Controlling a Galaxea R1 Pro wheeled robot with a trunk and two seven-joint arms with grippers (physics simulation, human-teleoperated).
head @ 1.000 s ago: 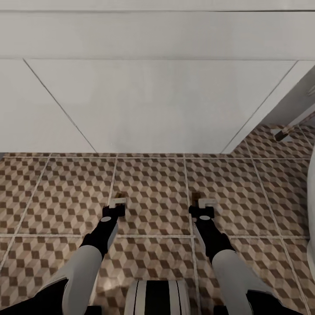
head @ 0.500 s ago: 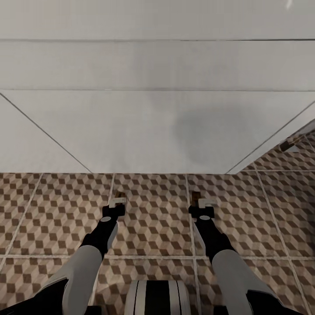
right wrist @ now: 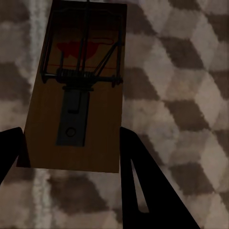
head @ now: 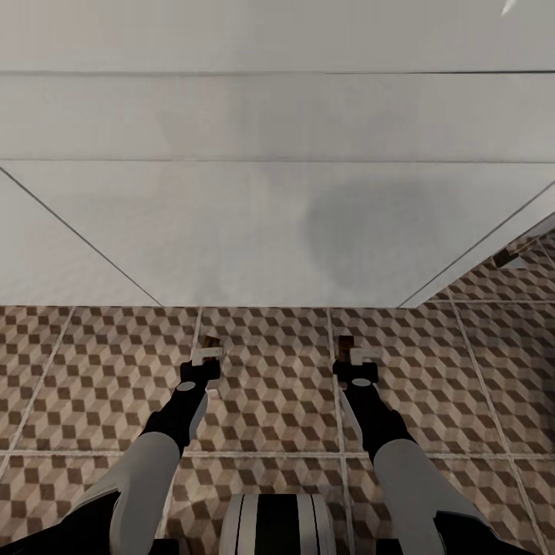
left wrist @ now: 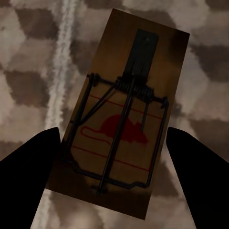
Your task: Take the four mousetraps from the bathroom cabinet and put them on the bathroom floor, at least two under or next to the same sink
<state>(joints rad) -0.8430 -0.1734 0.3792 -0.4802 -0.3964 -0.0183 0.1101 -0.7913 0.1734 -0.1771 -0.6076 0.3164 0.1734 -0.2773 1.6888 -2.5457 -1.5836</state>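
No words, numbers or brand names can be read anywhere. The only printed sign is a red mouse silhouette with thin red lines around it, on the tan board of the mousetrap (left wrist: 121,124) seen in the left wrist view, under its dark wire bar. The other mousetrap (right wrist: 76,86), in the right wrist view, bears a red mark beside its spring as well, partly covered by the wire and too dim to make out.
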